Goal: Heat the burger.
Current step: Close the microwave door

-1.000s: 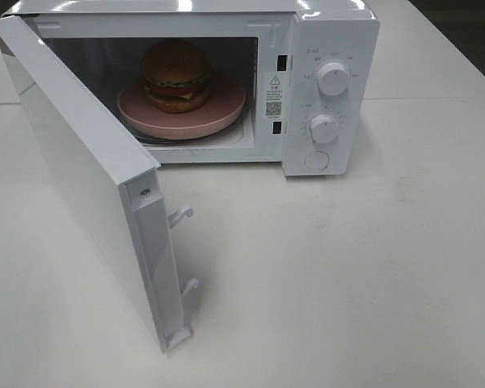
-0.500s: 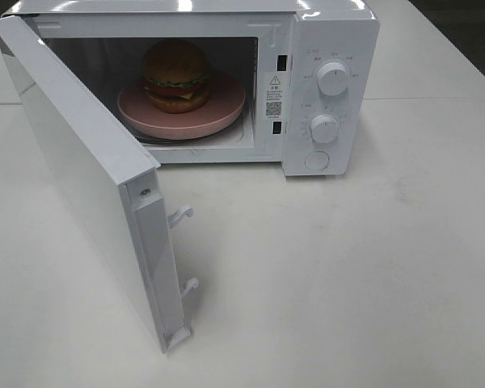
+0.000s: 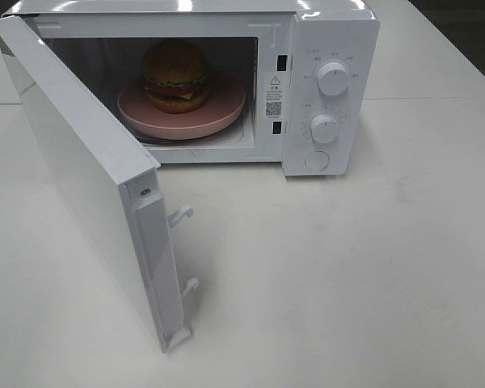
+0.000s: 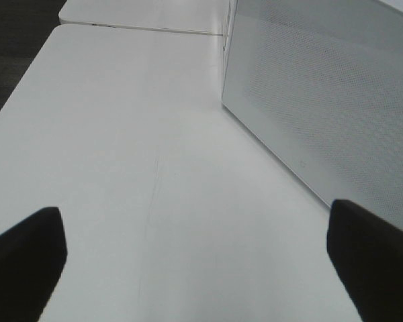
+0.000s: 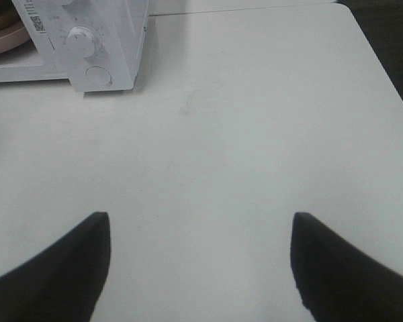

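The burger [image 3: 176, 75], with a domed brown bun, sits on a pink dish [image 3: 220, 111] inside the white microwave [image 3: 331, 32]. The microwave door [image 3: 81, 170] stands swung wide open toward the front left. Neither arm shows in the exterior high view. In the left wrist view my left gripper [image 4: 198, 258] is open over bare table, its dark fingertips [image 4: 27, 258] far apart, with the door's perforated outer panel [image 4: 322, 100] close by. My right gripper [image 5: 200, 268] is open and empty above the table, well short of the microwave's control panel [image 5: 94, 47].
Two white knobs [image 3: 333, 78] and a round button [image 3: 317, 160] sit on the microwave's right panel. Two latch hooks [image 3: 181, 215] stick out of the door's edge. The white table [image 3: 347, 275] spreads in front and right; a seam [image 3: 436, 99] joins another table behind.
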Tool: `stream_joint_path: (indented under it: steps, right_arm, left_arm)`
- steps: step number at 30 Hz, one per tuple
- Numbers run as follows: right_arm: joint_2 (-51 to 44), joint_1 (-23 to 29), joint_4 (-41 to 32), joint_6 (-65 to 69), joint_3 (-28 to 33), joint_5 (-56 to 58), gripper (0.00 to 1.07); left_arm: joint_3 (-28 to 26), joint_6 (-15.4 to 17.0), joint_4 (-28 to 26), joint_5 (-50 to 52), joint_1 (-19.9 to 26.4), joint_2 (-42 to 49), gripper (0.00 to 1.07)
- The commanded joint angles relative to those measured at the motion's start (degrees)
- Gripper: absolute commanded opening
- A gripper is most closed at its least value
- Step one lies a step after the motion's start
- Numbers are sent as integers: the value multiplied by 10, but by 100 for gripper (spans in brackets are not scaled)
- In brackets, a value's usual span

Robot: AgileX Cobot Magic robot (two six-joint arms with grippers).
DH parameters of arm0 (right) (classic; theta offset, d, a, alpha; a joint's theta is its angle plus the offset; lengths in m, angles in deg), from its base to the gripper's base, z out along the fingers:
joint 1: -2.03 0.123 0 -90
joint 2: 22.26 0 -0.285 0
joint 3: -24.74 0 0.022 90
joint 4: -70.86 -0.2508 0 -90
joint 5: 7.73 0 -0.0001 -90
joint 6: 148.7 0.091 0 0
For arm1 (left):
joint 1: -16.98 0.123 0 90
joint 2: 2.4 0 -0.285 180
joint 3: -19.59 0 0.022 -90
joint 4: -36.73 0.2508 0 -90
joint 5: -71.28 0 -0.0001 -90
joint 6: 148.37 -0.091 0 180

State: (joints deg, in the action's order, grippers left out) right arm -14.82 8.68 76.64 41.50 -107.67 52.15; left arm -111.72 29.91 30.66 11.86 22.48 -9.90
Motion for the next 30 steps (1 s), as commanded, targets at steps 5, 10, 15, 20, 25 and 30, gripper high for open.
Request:
stream_joint_path:
  steps: [5, 10, 15, 20, 25, 30]
  right_arm:
    - [-15, -3, 1, 2, 1, -3, 72]
    - [-15, -3, 1, 2, 1, -3, 72]
    - [-15, -3, 1, 2, 1, -3, 72]
    - [-15, -3, 1, 2, 1, -3, 72]
    - [-15, -3, 1, 2, 1, -3, 72]
    - [-15, -3, 1, 2, 1, -3, 72]
  left_arm:
    - [1, 1, -4, 2, 1, 12, 98]
    - [1, 1, -4, 2, 1, 12, 98]
    - [1, 1, -4, 2, 1, 12, 98]
    - [1, 1, -4, 2, 1, 12, 98]
    - [1, 1, -4, 2, 1, 12, 98]
    - [1, 1, -4, 2, 1, 12, 98]
